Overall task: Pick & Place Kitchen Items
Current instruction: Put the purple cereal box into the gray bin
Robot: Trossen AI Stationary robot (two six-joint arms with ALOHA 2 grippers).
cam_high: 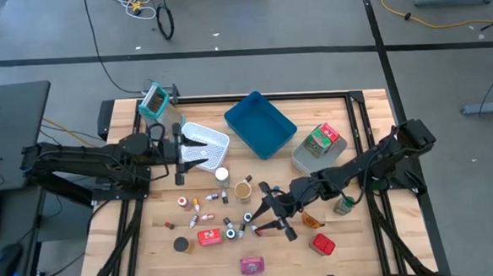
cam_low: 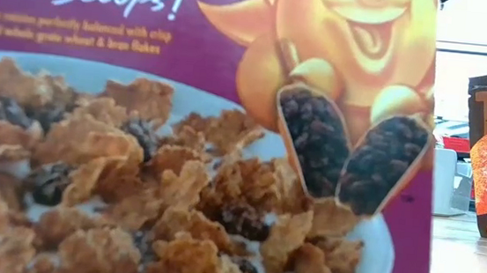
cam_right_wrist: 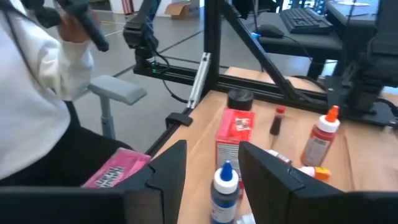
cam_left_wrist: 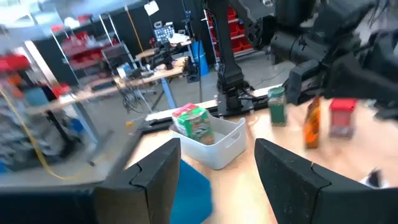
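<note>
Pale wood desk (cam_high: 133, 237), groceries scattered across its middle and near edge. Right hand (cam_high: 266, 218) hangs well above the scatter, fingers parted with nothing between them. In its wrist view a small bottle with a blue cap (cam_right_wrist: 222, 186) stands just ahead of the gap between the fingers, a red box standing upright just beyond it. Likely the bottle is the target; the hand looks lined up for a grasp not yet made.

Around it on the desk: a black-capped jar (cam_right_wrist: 240, 99), a thin dark bottle (cam_right_wrist: 276, 121), an orange-capped bottle (cam_right_wrist: 321, 140) and a pink packet (cam_right_wrist: 117, 168) at the desk edge. From above, a red tin (cam_high: 322, 245) and a green-lidded jar (cam_high: 344, 205) sit to the right of the arm.

Left hand (cam_high: 186, 155) waits over the white mesh basket (cam_high: 214, 140), fingers apart and empty, probably parked there to stay clear of the right arm's reach. Blue tray (cam_high: 260, 125) lies beside the basket; a grey bin (cam_high: 307, 158) beyond it already holds a green and red box (cam_high: 323, 140), so the bin may be the drop point.

The table-height view is blocked by a cereal box (cam_low: 200, 133) standing right against the lens. A person's white sleeve (cam_right_wrist: 31, 74) shows beyond the desk.
</note>
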